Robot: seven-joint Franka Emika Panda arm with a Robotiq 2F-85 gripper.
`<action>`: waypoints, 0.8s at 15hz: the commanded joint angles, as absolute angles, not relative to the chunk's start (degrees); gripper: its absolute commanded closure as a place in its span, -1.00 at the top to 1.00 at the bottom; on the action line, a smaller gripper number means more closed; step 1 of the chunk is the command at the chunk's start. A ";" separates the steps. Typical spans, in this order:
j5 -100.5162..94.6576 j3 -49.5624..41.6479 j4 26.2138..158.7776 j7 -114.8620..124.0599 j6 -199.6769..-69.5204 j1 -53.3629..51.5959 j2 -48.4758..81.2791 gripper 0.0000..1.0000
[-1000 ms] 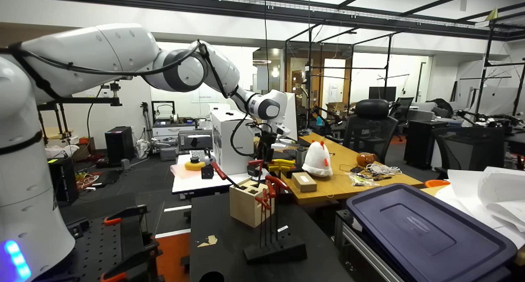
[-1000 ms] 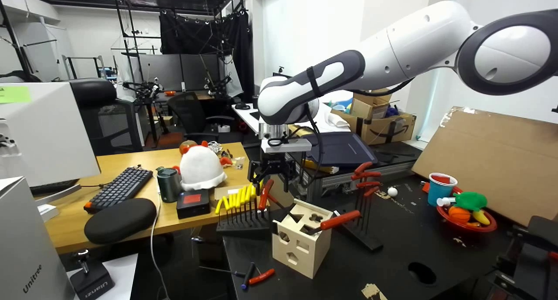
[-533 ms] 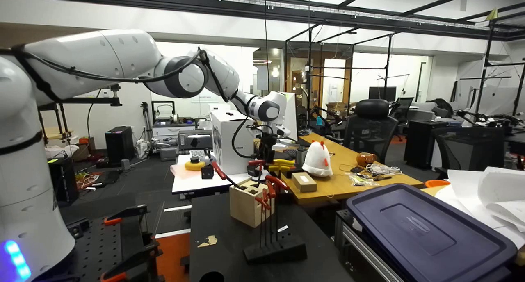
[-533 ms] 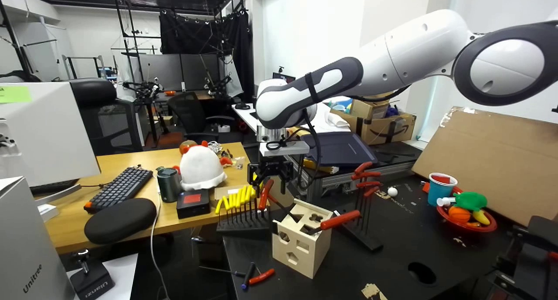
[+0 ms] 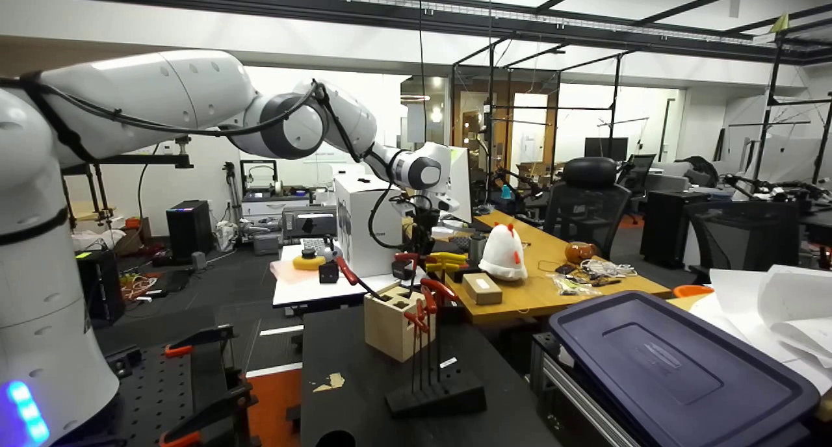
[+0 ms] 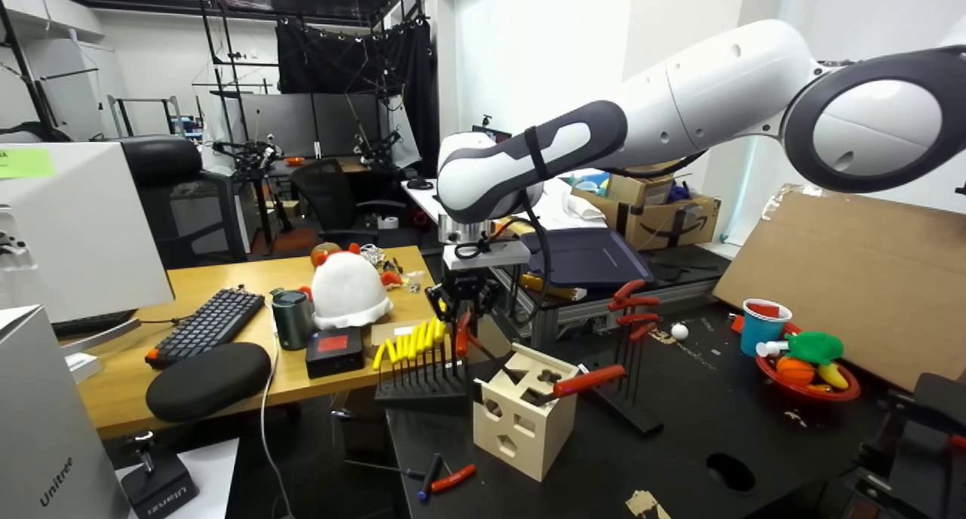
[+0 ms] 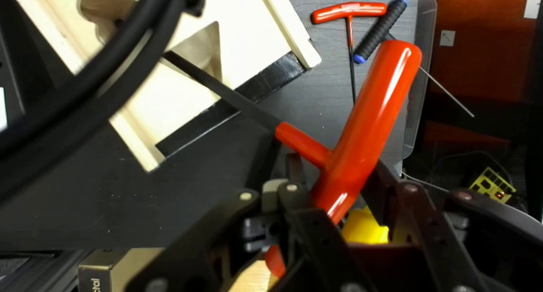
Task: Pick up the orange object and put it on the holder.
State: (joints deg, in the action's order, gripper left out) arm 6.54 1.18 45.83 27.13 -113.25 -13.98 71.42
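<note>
Wrist view: gripper straddles orange T-handle; shaft leans in wooden holder, handle end high, handy for grasp; whether jaws clamp, can't tell.

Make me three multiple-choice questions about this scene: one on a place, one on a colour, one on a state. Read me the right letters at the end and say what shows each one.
1. Where is the white ball?
A) In the red bowl
B) On the black table
C) In the blue cup

2. What colour are the handles in the rack nearest the plush toy?
A) Yellow
B) Blue
C) Green

3. How does the red-orange tool at the jaws stand?
A) Flat on the table
B) Upright in the rack
C) Tilted, its shaft in the wooden box

1: B, as an exterior view shows it resting on the dark tabletop.
2: A, since both exterior views show the row in yellow.
3: C, because the wrist view shows its shaft running into a hole in the box, and an exterior view shows it slanting.
</note>
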 commanded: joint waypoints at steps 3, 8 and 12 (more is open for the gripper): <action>4.55 -0.83 43.49 29.40 -109.54 -15.50 71.72 -0.77; 4.35 -1.65 44.17 29.99 -109.78 -16.49 70.48 -0.77; 5.50 -1.65 49.06 29.18 -112.92 -15.87 66.28 -0.77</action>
State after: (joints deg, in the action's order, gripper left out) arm 5.74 -0.98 45.19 28.55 -112.46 -16.01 71.09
